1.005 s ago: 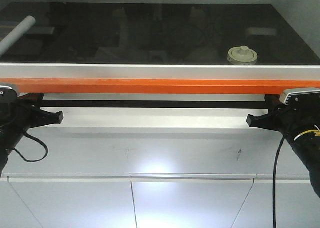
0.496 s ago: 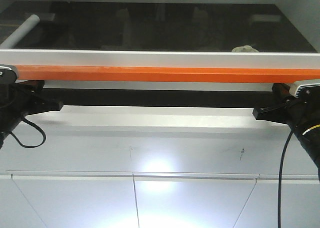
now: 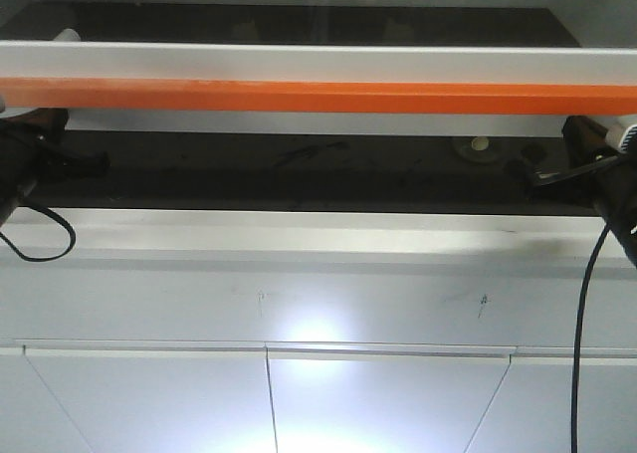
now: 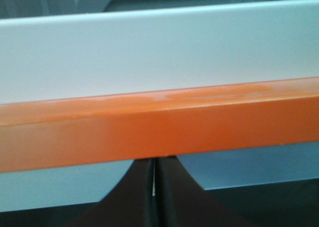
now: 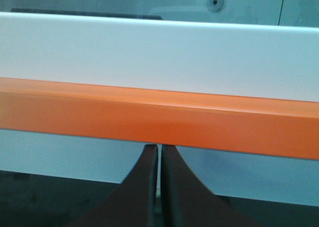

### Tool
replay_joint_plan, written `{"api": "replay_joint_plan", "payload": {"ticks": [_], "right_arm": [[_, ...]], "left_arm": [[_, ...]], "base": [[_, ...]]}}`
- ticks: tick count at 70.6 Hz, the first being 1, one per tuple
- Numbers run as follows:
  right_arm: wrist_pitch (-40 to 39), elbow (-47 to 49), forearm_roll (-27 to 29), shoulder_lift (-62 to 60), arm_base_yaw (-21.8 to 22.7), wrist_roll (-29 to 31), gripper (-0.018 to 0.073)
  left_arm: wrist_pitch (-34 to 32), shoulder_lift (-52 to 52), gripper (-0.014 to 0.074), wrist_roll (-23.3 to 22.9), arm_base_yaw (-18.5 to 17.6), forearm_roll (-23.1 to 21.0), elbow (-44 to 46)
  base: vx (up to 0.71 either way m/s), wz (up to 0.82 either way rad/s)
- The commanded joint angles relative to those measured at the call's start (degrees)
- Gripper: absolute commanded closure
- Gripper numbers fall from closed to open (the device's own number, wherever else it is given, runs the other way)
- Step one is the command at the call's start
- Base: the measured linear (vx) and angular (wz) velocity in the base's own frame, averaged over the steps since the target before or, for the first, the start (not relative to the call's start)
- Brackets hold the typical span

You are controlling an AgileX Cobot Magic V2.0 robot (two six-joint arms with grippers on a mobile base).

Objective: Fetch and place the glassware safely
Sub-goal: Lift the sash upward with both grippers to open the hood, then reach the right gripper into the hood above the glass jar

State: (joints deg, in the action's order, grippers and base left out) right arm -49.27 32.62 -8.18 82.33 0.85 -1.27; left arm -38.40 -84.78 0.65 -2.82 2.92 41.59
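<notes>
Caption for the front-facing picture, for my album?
Black left end effector and right end effector under an orange-striped silver bar; cream-lidded clear glass jar beyond.

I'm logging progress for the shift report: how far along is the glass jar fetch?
Done: the sash stands partly raised, with an open gap beneath it. In hand: the left gripper and right gripper, both shut, sit under the sash's orange bar. Left: the glass jar sits untouched inside on the dark surface; reaching, grasping and placing remain.
</notes>
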Motion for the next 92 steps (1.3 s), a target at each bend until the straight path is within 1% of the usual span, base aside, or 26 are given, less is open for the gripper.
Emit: {"api": "replay_joint_plan", "payload": {"ticks": [1, 23, 47, 58, 67, 72, 81, 88, 92], "right_arm": [[-8.9, 3.9, -0.1, -5.5, 0.1, 0.5, 0.0563], [-3.3, 4.2, -0.1, -13.0, 0.1, 0.5, 0.0563], [1.0, 4.2, -0.1, -16.7, 0.1, 0.1, 0.0563], [6.7, 4.0, -0.1, -18.7, 0.1, 0.1, 0.0563], [11.4, 4.0, -0.4, -21.2, 0.1, -1.1, 0.0563], [13.4, 4.0, -1.8, -22.9, 0.1, -3.0, 0.0563], [16.8, 4.0, -7.5, -25.9, 0.0, -7.4, 0.0563], [19.4, 4.0, -11.1, -27.8, 0.0, -11.3, 0.0563], [20.3, 4.0, -12.8, -28.6, 0.0, -13.5, 0.0563]], "left_arm": [[-11.3, 6.0, 0.0603, -0.2, 0.2, -0.9, 3.1], [-6.2, 12.2, 0.0603, -0.2, 0.2, -1.0, 3.1], [-1.9, 15.4, 0.0603, -0.2, 0.2, -1.0, 3.1], [4.0, 17.8, 0.0603, -0.3, 0.2, -1.0, 3.1], [10.8, 20.8, 0.0603, -0.3, 0.2, -1.0, 3.1], [14.2, 22.7, 0.0603, -0.7, 0.2, -1.0, 3.1], [19.7, 26.5, 0.0603, -0.7, 0.2, -1.0, 3.1], [25.3, 30.2, 0.0603, -0.3, 0.1, -0.9, 3.0], [27.3, 32.1, 0.0603, -0.3, -0.3, -0.9, 2.2]], "base": [[0.00, 0.00], [0.00, 0.00], [0.00, 0.00], [0.00, 0.00], [0.00, 0.00], [0.00, 0.00], [0.00, 0.00], [0.00, 0.00], [0.00, 0.00]]}}
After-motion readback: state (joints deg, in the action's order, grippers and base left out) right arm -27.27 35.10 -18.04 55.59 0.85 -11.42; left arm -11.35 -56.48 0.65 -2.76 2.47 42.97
